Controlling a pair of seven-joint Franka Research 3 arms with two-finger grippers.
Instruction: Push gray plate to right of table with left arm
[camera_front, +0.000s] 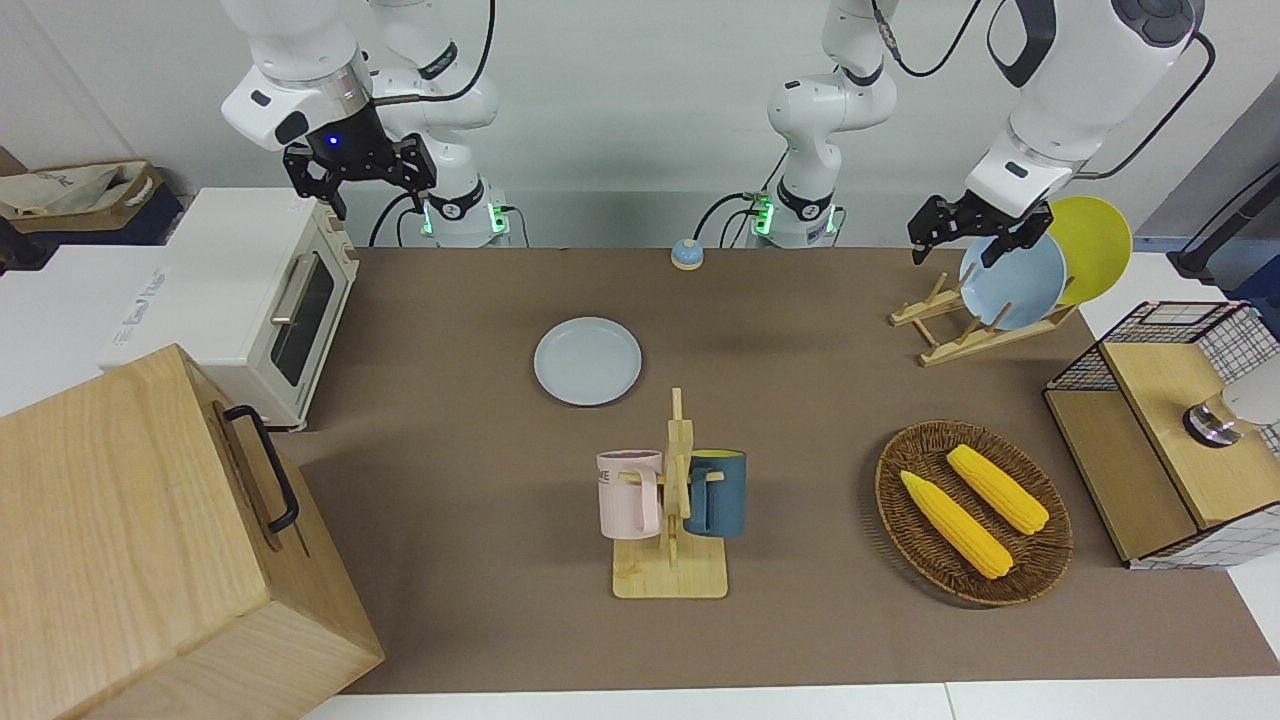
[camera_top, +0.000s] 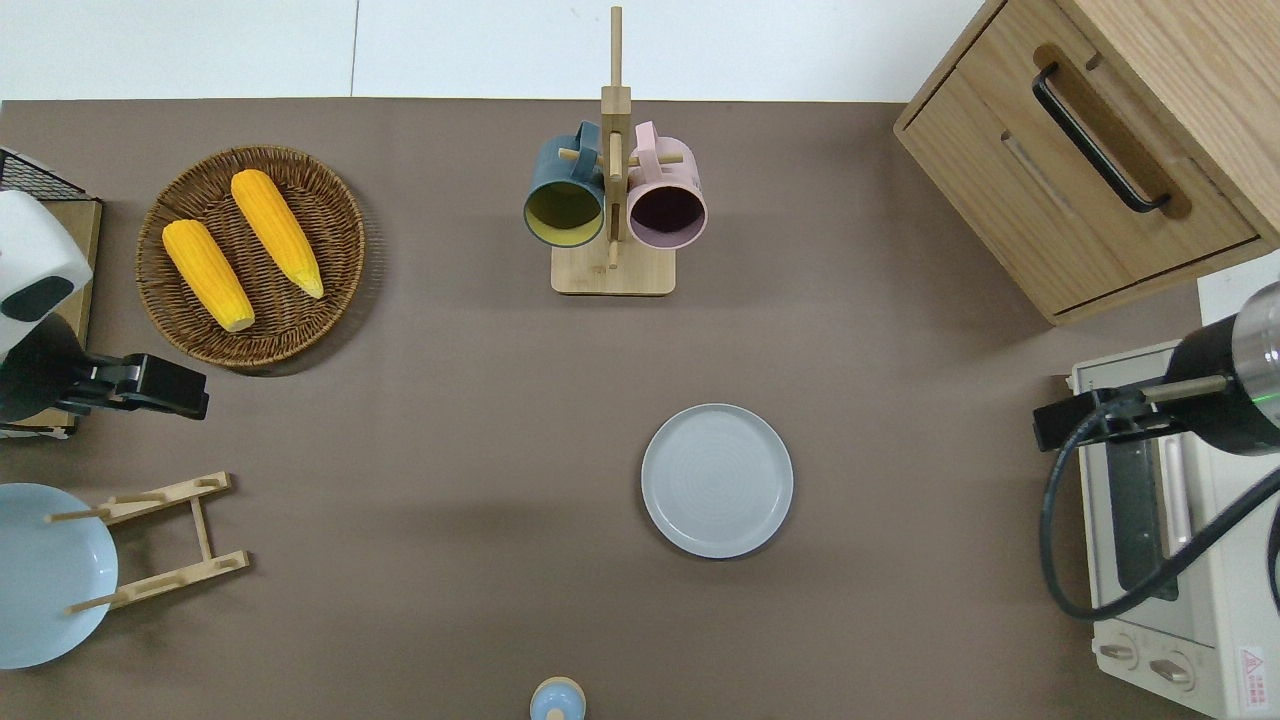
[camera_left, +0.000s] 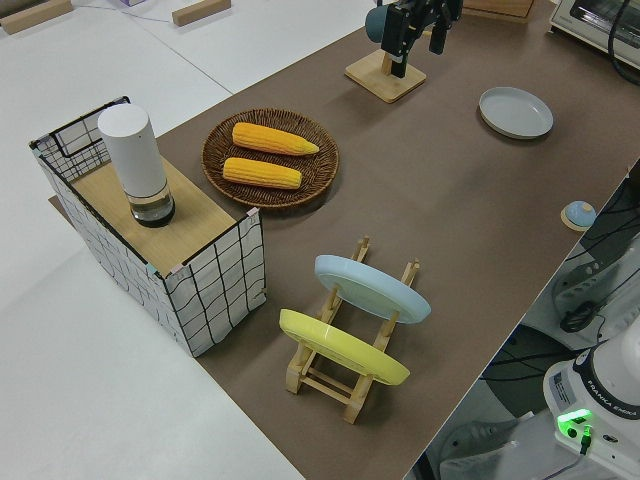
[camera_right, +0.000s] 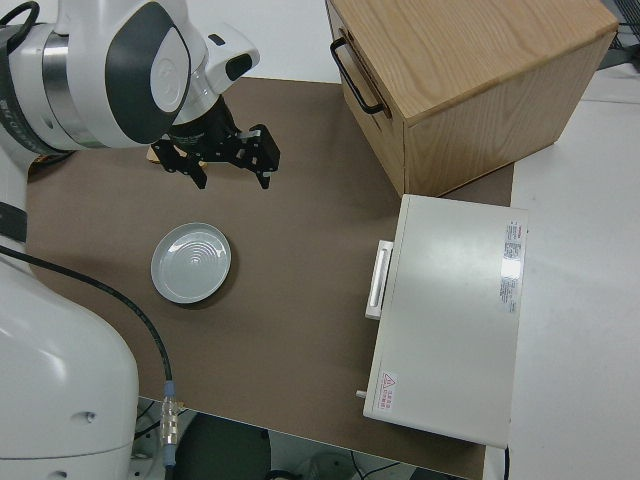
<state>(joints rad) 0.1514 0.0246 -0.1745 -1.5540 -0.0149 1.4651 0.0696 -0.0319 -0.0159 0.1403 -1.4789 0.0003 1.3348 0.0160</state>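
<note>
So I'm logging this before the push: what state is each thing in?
gray plate: flat on the table, untouched
left gripper: open, empty
right gripper: open, parked
blue plate: on edge in rack
mugs: hung on stand
oven: door shut
</note>
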